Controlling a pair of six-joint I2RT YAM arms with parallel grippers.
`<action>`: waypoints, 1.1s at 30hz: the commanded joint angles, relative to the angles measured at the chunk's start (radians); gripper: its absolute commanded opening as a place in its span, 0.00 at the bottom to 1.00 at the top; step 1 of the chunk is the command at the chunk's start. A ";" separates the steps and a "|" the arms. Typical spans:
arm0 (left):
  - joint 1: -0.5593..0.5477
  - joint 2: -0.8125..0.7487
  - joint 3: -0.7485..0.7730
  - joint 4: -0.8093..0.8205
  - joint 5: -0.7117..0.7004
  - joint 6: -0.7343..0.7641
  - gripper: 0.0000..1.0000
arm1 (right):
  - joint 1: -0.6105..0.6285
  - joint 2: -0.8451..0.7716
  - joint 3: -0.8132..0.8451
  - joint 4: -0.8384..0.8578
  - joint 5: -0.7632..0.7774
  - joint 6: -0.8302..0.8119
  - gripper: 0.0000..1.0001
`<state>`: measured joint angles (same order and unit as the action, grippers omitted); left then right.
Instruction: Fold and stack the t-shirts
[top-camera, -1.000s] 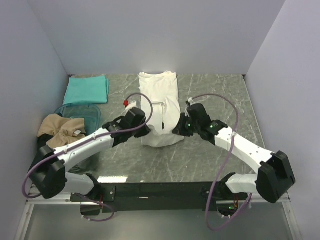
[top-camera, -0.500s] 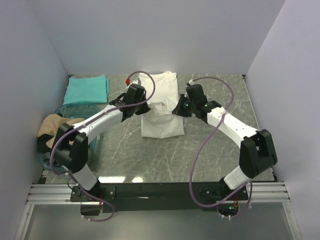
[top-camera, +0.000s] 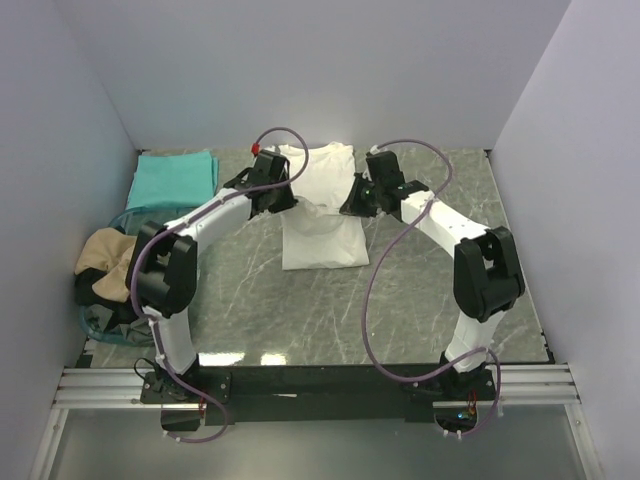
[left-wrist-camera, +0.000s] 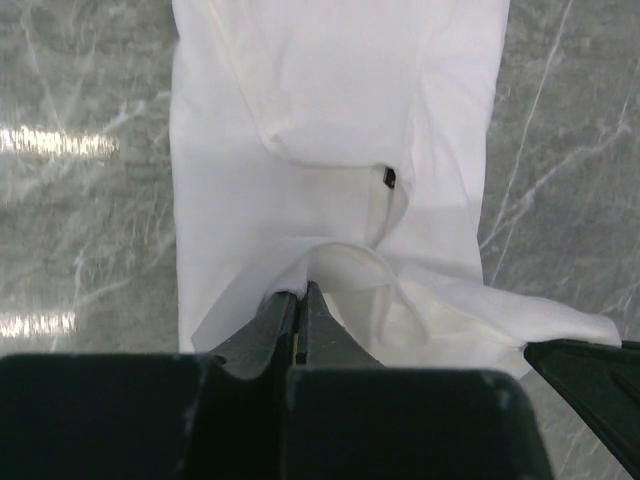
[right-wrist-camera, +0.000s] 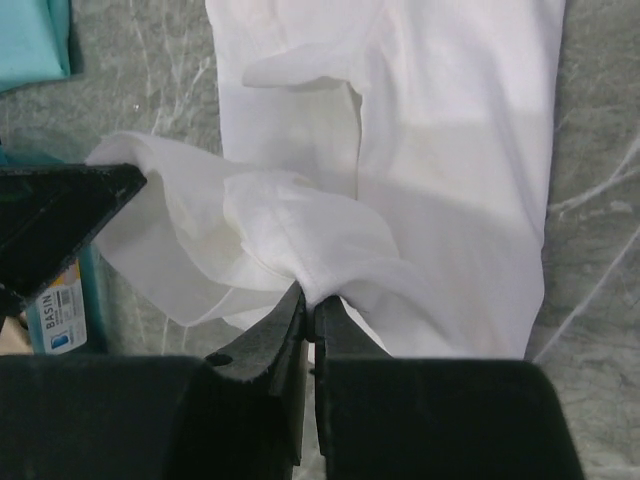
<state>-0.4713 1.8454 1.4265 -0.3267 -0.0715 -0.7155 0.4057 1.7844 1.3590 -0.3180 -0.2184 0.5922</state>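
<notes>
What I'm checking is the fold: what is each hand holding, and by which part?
Both hold the white shirt. The left hand pinches a raised fold of cloth on its left side, the right hand one on the right.

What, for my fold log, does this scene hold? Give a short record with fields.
white tee: flat mid-table, one edge pinched up off the table at two points
left gripper: shut on white tee
right gripper: shut on white tee
teal tee: folded, far left corner
tan tee: bunched at the bin, left side
stack: not yet made
</notes>
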 joint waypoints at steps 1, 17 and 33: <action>0.020 0.051 0.084 -0.017 0.035 0.034 0.01 | -0.022 0.036 0.072 0.013 -0.018 -0.017 0.00; 0.057 0.212 0.253 -0.057 0.099 0.096 0.65 | -0.079 0.205 0.201 0.000 -0.078 -0.011 0.40; 0.039 -0.210 -0.225 0.083 0.157 0.016 0.99 | -0.077 -0.174 -0.240 0.085 -0.056 -0.052 0.73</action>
<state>-0.4171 1.7157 1.2999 -0.2989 0.0578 -0.6605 0.3309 1.6752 1.1980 -0.2710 -0.2897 0.5591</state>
